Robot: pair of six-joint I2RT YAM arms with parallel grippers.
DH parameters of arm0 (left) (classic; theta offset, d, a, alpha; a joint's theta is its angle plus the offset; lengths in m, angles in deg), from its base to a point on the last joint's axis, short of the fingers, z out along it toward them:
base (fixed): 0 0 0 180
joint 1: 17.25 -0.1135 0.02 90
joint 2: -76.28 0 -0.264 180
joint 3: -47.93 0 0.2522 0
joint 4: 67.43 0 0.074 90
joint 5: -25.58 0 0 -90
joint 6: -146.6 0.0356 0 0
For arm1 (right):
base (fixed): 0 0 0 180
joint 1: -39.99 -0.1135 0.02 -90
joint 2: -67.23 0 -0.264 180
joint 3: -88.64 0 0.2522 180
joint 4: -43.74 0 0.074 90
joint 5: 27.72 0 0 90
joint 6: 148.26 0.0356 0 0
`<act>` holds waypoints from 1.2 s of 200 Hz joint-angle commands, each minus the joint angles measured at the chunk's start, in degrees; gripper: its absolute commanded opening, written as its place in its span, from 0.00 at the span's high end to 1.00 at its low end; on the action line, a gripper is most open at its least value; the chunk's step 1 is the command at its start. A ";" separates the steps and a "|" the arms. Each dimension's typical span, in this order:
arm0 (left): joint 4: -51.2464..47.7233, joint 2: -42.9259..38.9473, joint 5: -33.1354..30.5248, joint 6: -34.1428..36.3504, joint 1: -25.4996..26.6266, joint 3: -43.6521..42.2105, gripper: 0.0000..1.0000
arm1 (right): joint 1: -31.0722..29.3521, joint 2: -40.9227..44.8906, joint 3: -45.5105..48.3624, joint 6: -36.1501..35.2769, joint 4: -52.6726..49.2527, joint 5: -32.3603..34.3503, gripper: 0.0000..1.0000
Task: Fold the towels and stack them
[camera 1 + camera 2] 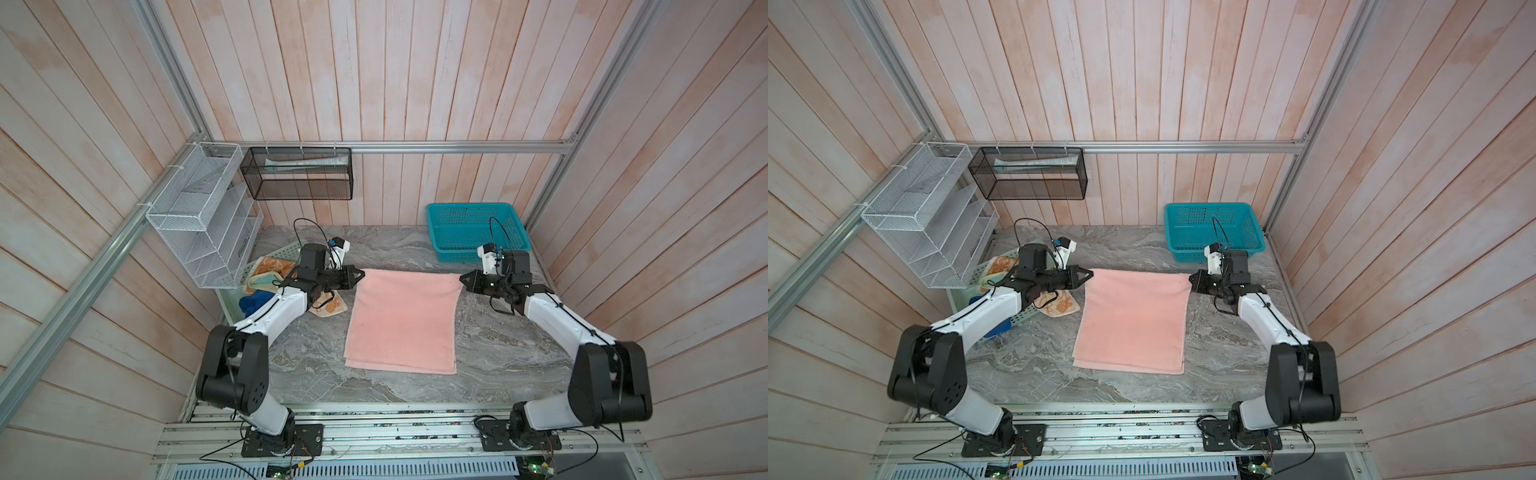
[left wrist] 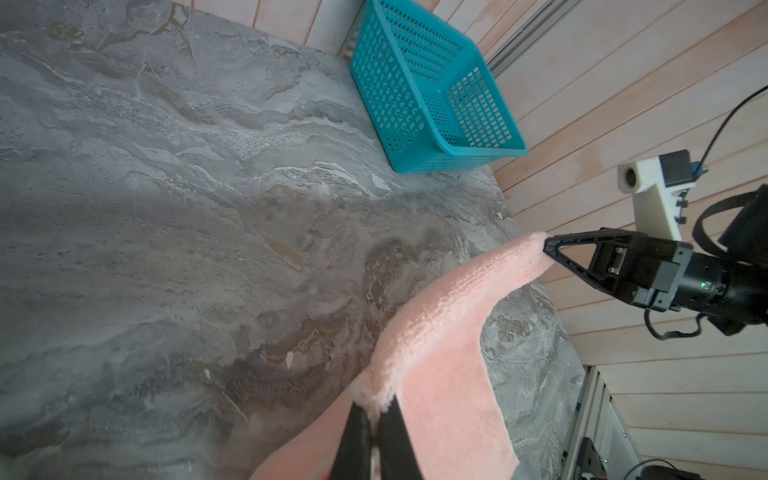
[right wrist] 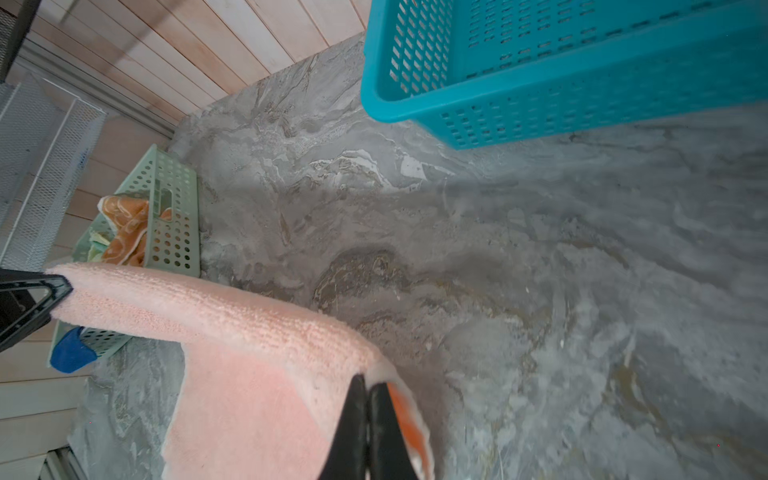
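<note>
Where jaws clamp its corners, pink towel (image 1: 403, 324) drapes

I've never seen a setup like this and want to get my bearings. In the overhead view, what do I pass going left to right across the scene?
From the left: white wire rack → royal blue towel → left gripper → salmon-pink towel → right gripper.

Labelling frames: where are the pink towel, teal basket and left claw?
pink towel (image 1: 405, 324), in a top view, middle
teal basket (image 1: 457, 252), in a top view, front wall
left claw (image 1: 361, 273), in a top view, tips
</note>
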 commanded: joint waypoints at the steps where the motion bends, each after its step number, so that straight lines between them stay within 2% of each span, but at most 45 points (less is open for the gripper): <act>1: 7.69 4.57 4.48 0.86 -0.89 5.62 1.00 | 0.47 -5.43 -8.65 -5.57 1.51 -2.77 1.00; 29: 10.48 7.04 4.40 0.34 -1.44 5.79 1.00 | 0.53 -8.45 -13.10 -7.69 -1.64 -2.12 1.00; 57: 12.52 4.52 4.49 -0.21 -1.39 0.66 1.00 | 0.48 -6.03 -10.77 -8.23 -3.88 -1.91 1.00; 87: 14.71 -1.77 3.50 -0.74 -1.34 -9.59 1.00 | 0.57 0.69 -0.63 -6.75 -4.33 -2.31 1.00; 112: 15.37 -8.62 1.15 -0.96 -0.30 -19.72 1.00 | 0.48 7.30 9.90 -2.40 -4.14 -4.37 1.00; 121: 14.92 -11.49 -0.63 -1.52 0.37 -23.42 0.90 | 0.41 10.10 13.92 0.20 -4.00 -5.20 1.00; 129: 13.95 -14.08 -2.40 -2.28 0.83 -26.42 0.73 | 0.49 12.70 17.20 2.96 -4.33 -5.17 0.85; 136: 12.99 -16.41 -3.45 -3.10 1.15 -28.73 0.63 | 0.51 14.95 19.67 5.57 -5.23 -4.82 0.72; 143: 11.94 -18.84 -4.35 -3.82 1.26 -31.06 0.57 | 0.49 16.95 21.37 7.53 -6.47 -4.97 0.65; 154: 9.65 -22.87 -6.41 -5.39 1.25 -33.77 0.54 | 0.49 19.94 22.62 9.06 -8.85 -5.06 0.56; 174: 5.27 -29.36 -10.05 -6.96 1.25 -36.01 0.52 | 0.57 23.69 23.12 10.38 -12.02 -1.02 0.55; 191: 2.55 -31.54 -12.62 -8.86 1.23 -35.97 0.53 | 0.73 23.85 22.75 10.69 -12.19 1.31 0.54; 208: 1.48 -30.25 -12.35 -11.61 1.41 -34.51 0.56 | 0.73 21.15 21.80 10.09 -12.02 2.34 0.54; 240: -2.75 -22.76 -14.06 -14.53 5.87 -29.46 0.56 | 0.65 12.89 19.19 7.54 -12.35 1.65 0.54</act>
